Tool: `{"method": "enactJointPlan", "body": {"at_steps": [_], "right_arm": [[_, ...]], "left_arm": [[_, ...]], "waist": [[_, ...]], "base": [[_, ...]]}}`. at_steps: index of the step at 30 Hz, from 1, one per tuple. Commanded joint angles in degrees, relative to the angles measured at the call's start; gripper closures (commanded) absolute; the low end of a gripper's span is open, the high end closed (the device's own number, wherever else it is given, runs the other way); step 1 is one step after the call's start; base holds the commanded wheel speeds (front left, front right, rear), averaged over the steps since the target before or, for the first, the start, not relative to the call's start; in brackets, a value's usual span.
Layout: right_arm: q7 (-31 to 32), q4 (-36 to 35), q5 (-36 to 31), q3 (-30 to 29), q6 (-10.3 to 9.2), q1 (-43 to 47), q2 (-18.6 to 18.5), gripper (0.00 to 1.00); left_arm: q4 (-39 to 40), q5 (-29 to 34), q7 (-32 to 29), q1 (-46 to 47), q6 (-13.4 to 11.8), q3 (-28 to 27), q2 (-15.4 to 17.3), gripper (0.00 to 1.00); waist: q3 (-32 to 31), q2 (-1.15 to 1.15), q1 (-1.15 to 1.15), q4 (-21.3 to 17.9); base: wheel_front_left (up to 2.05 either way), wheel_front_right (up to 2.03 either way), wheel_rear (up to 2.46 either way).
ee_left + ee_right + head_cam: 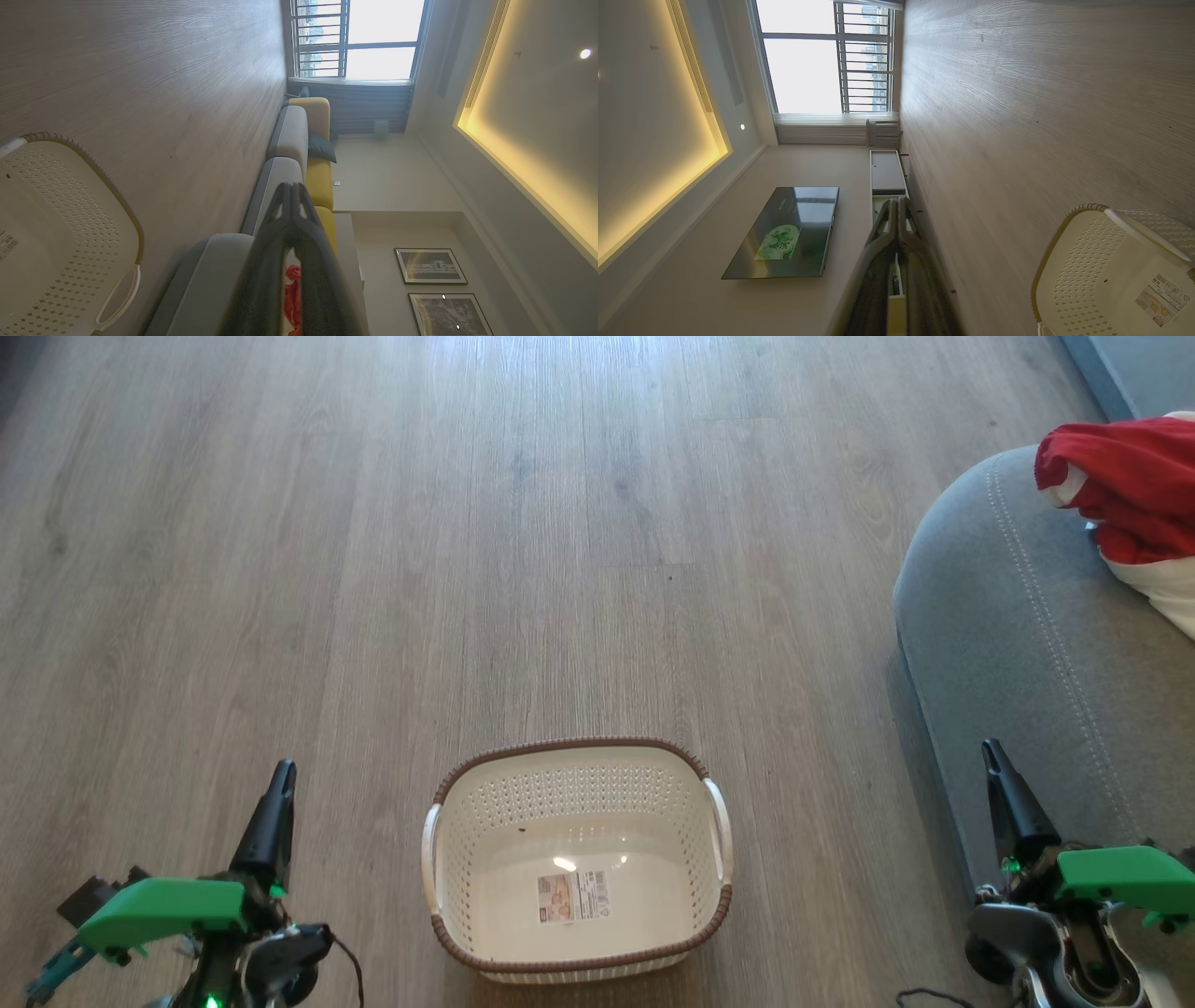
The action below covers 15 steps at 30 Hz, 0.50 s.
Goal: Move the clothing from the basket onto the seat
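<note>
**Clothing on seat, basket on floor, both claws clenched**

The basket point(571, 745) stood upright on the wood-plank floor point(467, 523), directly ahead of the robot and between its two arms. Its cream perforated walls and brown woven-look rim appeared sound, with white handles point(721, 831) at either side. The inner bottom lay in full view and bore a label sticker point(573, 896) near its middle.

The clothing point(1134, 476) lay on the seat point(1008, 616) at the far right of the head view, well apart from the basket. Red fabric was bunched on top, and a white panel below it ran out past the picture's right edge. The seat was a grey cushion with a rounded corner and double lines of pale stitching. It stood to the right of the basket with a strip of floor between them.

The left claw point(283, 773) was at the lower left of the head view, left of the basket, clenched on nothing with its fingers pointing up the view. The left wrist view confirmed that the tips met. A patch of red fabric showed beyond them, through the gap lower down between the fingers.

The right claw point(991, 751) was at the lower right, likewise clenched and empty, its tip lying against the seat's front edge in the picture. Contact with the seat could not be determined. The right wrist view showed the tips pressed together, a television point(784, 233) on the wall and a window point(808, 60) beyond.
</note>
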<state>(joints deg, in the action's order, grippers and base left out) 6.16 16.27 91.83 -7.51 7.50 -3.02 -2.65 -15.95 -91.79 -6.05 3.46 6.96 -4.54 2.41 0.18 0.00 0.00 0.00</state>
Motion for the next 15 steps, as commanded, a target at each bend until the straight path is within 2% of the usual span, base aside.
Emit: {"method": "enactJointPlan", "body": {"at_steps": [1, 15], "right_arm": [[0.3, -2.2, 0.3, 1.0, -0.01, -3.2, -0.2, 1.00], [0.3, -2.2, 0.3, 1.0, -0.01, -3.2, -0.2, 1.00]], "left_arm": [[1.9, -0.4, -0.4, 2.7, 0.5, -2.0, 0.5, 1.00], [1.9, -0.4, -0.4, 2.7, 0.5, -2.0, 0.5, 1.00]], "waist": [[0.0, 0.00, 0.00, 0.0], [0.0, 0.00, 0.00, 0.0]], "base": [[0.00, 0.00, 0.00], [0.00, 0.00, 0.00]]}}
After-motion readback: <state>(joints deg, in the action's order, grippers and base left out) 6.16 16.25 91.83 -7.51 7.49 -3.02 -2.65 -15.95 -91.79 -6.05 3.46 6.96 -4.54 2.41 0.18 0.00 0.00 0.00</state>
